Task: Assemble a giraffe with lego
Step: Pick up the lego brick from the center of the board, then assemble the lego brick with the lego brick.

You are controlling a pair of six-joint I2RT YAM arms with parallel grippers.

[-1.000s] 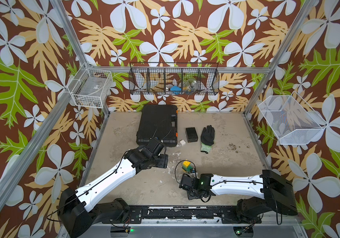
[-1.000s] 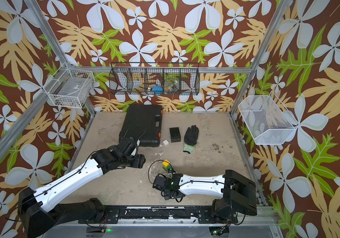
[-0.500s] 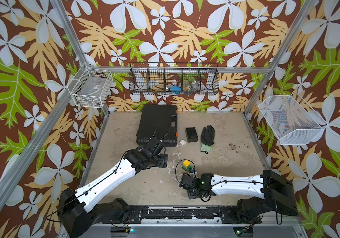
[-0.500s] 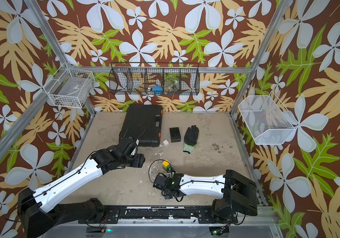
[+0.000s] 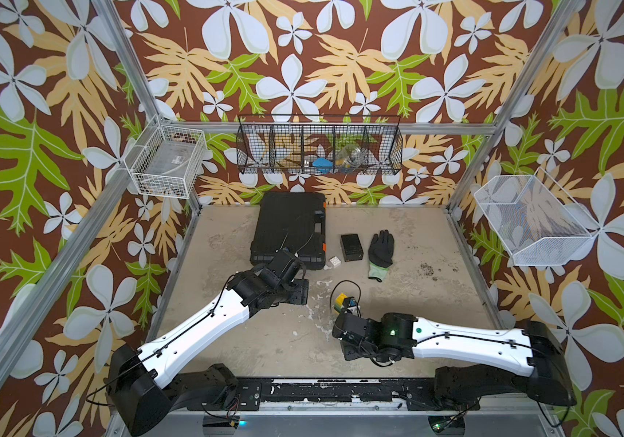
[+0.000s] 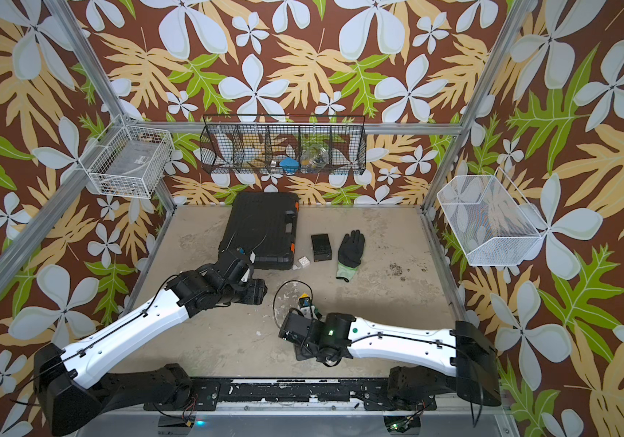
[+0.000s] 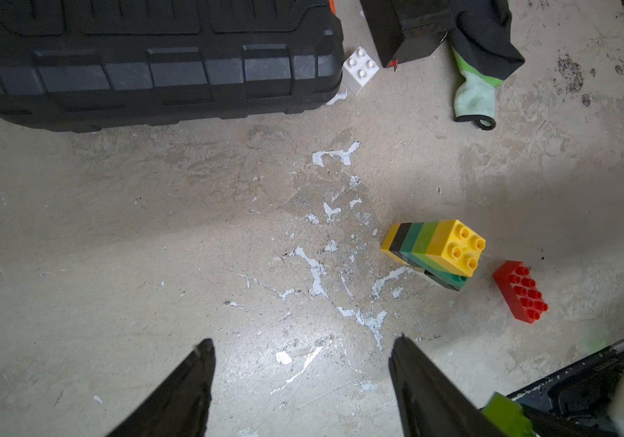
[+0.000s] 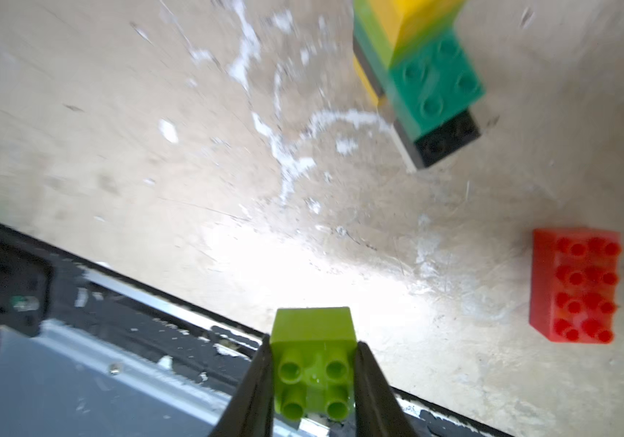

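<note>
Grip looks sound, right fingers [image 8: 253, 397] pinching the lime brick [image 8: 312, 363]; left fingers [image 7: 185, 393] hang spread, empty; the half-built giraffe [image 7: 435, 249] stands on the counter [image 7: 189, 246] nearby; square the brick over its yellow top studs, then press straight down.

Unfinished giraffe [image 7: 435, 249] upright on table [image 7: 151, 227]: yellow-black leg and white-black leg under long dark green body, lime then yellow square stacked over one end (other end's studs bare). Long red brick [image 7: 520, 291] flat, studs up, just beside it, not touching. Loose white square brick [image 7: 359, 70] studs up, well apart, at corner of black case [image 7: 151, 56]. Second lime square brick [image 8: 314, 325] off table, pinched between fingers of right gripper [image 8: 313, 342].
</note>
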